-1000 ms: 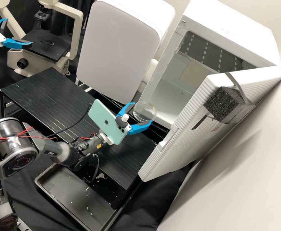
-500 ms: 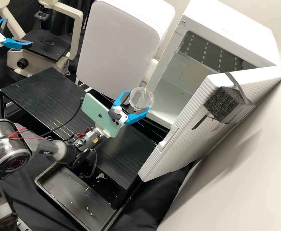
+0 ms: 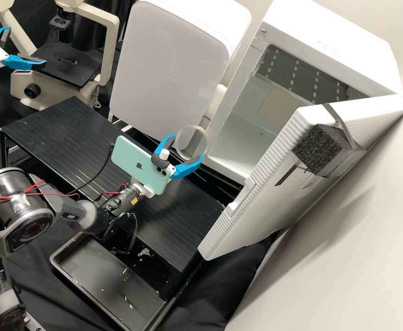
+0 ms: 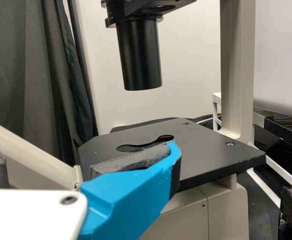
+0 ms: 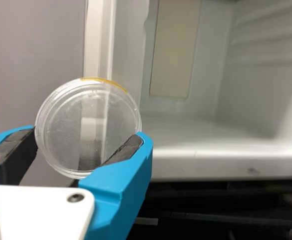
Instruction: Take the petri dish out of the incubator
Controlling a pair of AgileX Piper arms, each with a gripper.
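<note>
High view: you have the petri dish (image 3: 192, 142) clasped at its rim between the fingers of the right gripper (image 3: 186, 148), outside the incubator (image 3: 343, 55), above the black slatted platform (image 3: 61, 138). Incubator door (image 3: 252, 207) stands open beside the mouth, foam block (image 3: 318, 149) strapped on, masking part of the chamber from you. White cabinet (image 3: 169, 69) adjoins the dish's other side; dark tray (image 3: 109, 276) lies below, holding pale flecks. Mounted phone (image 3: 139, 165) covers part of the wrist. Left gripper (image 3: 25, 46), fingers spread and holding nothing, is near the microscope (image 3: 111, 50). Left wrist view: one finger overlaps your view of the stage (image 4: 210, 155); the other is cut off at the edge. Right wrist view: dish rim carries an orange strip (image 5: 105, 81); you see cabinet and chamber edge through the clear plastic; contents, cannot tell.
</note>
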